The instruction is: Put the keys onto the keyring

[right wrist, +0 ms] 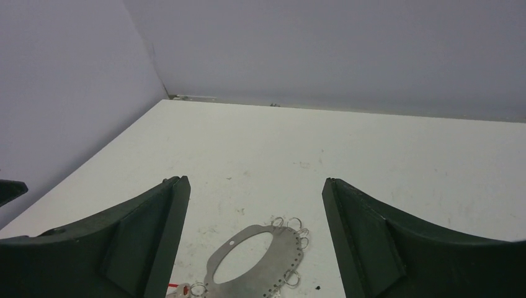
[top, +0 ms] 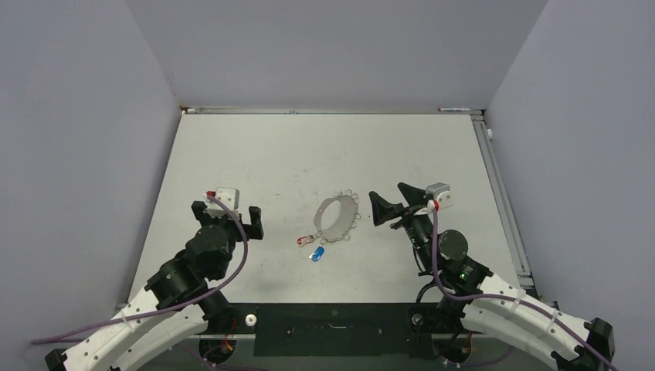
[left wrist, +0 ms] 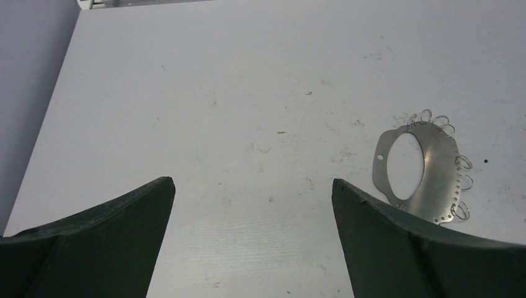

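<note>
The keyring is a flat silvery hoop with small wire loops on its rim, lying mid-table. The red key lies at its near-left end, touching a wire loop; I cannot tell whether it is threaded on. The blue key lies loose just in front of it. My left gripper is open and empty, left of the ring. My right gripper is open and empty, just right of it. The ring shows in the left wrist view beyond the open gripper. In the right wrist view the ring and red key lie between and below the open gripper.
The white table is walled in by grey panels on the left, back and right. A metal rail runs along its right edge. A black plate lies at the near edge between the arm bases.
</note>
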Robot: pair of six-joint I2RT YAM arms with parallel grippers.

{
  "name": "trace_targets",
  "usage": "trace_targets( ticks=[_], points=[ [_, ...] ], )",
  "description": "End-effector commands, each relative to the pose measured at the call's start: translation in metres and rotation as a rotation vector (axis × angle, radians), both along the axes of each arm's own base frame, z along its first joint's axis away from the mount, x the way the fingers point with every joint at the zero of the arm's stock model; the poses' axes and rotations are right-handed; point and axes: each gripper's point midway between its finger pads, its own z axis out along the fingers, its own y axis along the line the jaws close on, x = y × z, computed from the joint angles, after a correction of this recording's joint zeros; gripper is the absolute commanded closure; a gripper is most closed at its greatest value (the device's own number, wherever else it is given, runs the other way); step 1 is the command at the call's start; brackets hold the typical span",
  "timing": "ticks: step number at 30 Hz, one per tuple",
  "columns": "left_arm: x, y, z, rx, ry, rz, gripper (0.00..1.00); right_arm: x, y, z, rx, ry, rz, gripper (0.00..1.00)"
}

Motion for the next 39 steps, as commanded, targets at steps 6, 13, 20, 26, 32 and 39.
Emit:
trace_targets(
  ticks=[6,13,20,26,32,39],
  points=[
    [0.0,0.019,0.023,-0.096,-0.129,0.054,0.04,0.006,-0.02,-0.013,0.072,0.016,-0.108,0.18],
    [0.002,0.008,0.019,-0.113,-0.105,-0.007,0.04,0.011,-0.009,-0.016,0.029,0.03,-0.089,0.18],
    [0.002,0.002,0.017,-0.12,-0.092,-0.047,0.04,0.009,-0.008,-0.023,0.018,0.04,-0.078,0.18],
    [0.002,0.002,0.015,-0.116,-0.086,-0.05,0.04,0.008,-0.004,-0.018,0.016,0.015,-0.051,0.18],
    [0.002,0.004,0.017,-0.122,-0.09,-0.047,0.04,0.01,0.001,-0.014,-0.006,0.015,-0.047,0.18],
    [0.002,0.002,0.017,-0.123,-0.087,-0.062,0.04,0.01,0.002,-0.01,0.001,0.005,-0.038,0.18]
  ],
)
